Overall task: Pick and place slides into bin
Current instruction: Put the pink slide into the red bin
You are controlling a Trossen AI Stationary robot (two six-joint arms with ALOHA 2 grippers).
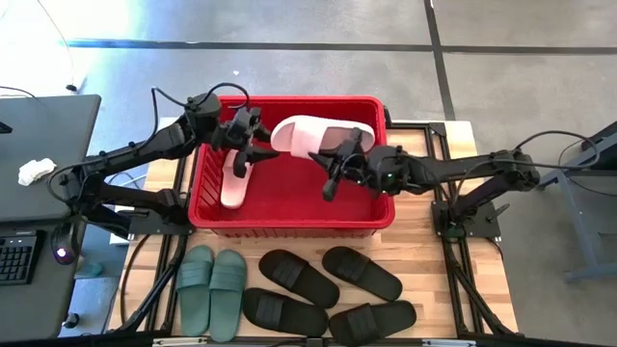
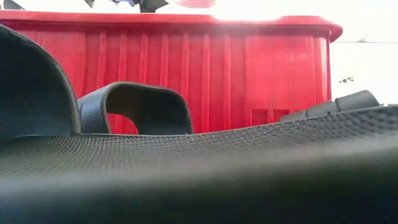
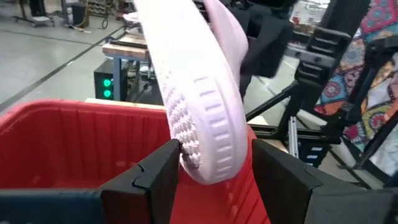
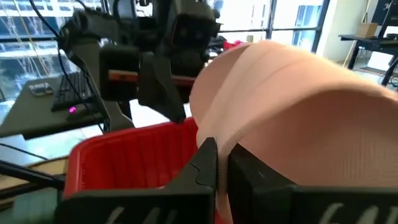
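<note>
One pale pink slide [image 1: 310,133] hangs above the red bin [image 1: 289,217], held by my right gripper. My left gripper [image 1: 258,149] comes from the bin's left side and is part open around the slide's end. My right gripper [image 1: 339,159] comes from the right and is shut on its strap [image 4: 298,106]. A second pink slide [image 1: 234,178] lies inside the bin by its left wall. The low view shows only the bin's near wall [image 2: 217,68] behind a black slide [image 2: 143,106]. My left gripper [image 3: 214,180] has the pink slide's rounded end [image 3: 208,155] between its two fingers [image 3: 155,177], one on each side. The fingers reach in about level from the table's left. The slide runs on from them, clear of the bin, its studded sole [image 3: 180,124] turned sideways. My right gripper [image 4: 214,168] pinches the edge of the slide's wide strap [image 4: 231,146] between its two closed fingers, a single layer. The fingers come about level from the table's right. The strap arches beyond the fingers, and the slide is clear of the bin.
On the wooden table in front of the bin lie a sage green pair [image 1: 212,289] and several black slides [image 1: 328,289]. A dark desk with a keyboard [image 1: 19,255] stands off the table's left. The bin's floor [image 1: 318,193] is bare on the right.
</note>
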